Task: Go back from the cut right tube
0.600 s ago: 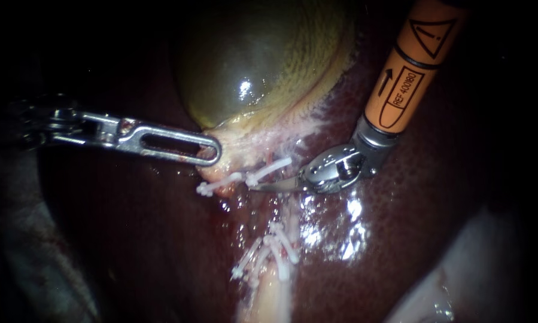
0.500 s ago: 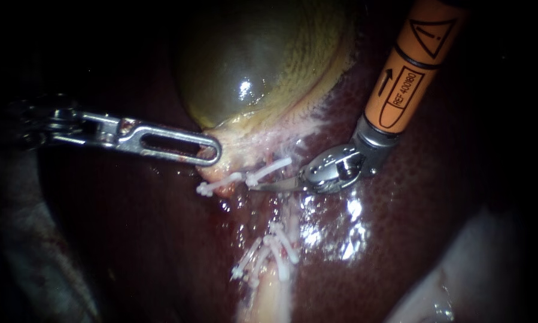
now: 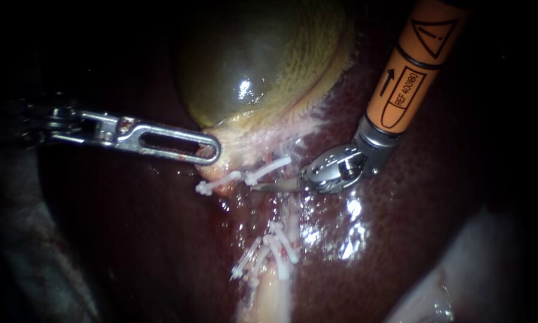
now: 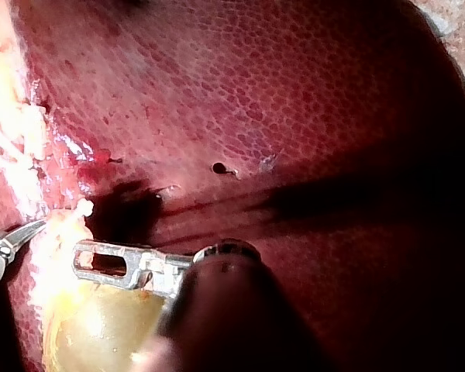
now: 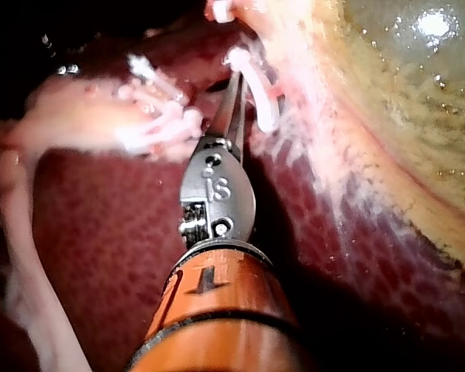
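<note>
The green-yellow gallbladder (image 3: 257, 66) lies on the dark red liver (image 3: 155, 239). Two white clips (image 3: 269, 169) sit on the stumps just below its neck, and several more clips (image 3: 277, 248) sit lower on the pale tubes. Between the two groups the right tube is parted. My right instrument (image 3: 263, 187), on an orange shaft, has thin blades lying together, their tip under the upper right clip (image 5: 256, 93). My left instrument (image 3: 210, 152), with slotted jaws, is shut on the gallbladder's neck (image 4: 70, 232).
Wet, shiny liver surface (image 3: 352, 233) lies under the right instrument's wrist. Pale tissue (image 3: 460, 281) shows at the lower right corner. In the left wrist view, the right instrument's blade tip (image 4: 23, 232) shows beside the left jaws.
The right instrument has edged very slightly back toward the upper right. The left instrument and the clips have not moved.
</note>
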You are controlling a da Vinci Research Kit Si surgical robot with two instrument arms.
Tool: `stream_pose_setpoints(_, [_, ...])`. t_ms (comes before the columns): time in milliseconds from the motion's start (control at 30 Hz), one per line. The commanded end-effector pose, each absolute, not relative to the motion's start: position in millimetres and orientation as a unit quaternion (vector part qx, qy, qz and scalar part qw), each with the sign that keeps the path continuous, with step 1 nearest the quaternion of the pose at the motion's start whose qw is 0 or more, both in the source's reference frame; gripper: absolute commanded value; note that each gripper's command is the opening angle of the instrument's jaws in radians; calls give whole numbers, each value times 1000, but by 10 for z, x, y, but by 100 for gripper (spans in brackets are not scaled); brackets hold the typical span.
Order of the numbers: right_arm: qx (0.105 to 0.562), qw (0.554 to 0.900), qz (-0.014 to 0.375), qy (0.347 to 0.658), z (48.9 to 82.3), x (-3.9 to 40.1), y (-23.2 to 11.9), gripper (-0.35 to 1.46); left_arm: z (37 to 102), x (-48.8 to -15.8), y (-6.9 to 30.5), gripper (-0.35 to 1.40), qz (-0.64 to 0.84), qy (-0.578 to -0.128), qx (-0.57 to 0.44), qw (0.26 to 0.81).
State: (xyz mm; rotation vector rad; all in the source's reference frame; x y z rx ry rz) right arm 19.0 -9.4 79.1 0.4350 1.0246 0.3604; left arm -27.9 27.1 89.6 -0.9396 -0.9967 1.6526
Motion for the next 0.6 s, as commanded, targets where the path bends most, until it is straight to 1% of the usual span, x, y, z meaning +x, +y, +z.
stream_pose_setpoints(33, [205, 834, 170, 484, 791, 190, -93, -35, 897, -279, 271, -35, 677, -408, -385, 477])
stream_pose_setpoints(600, [206, 833, 169, 484, 786, 185, -96, -35, 896, -278, 271, -35, 677, -408, -385, 477])
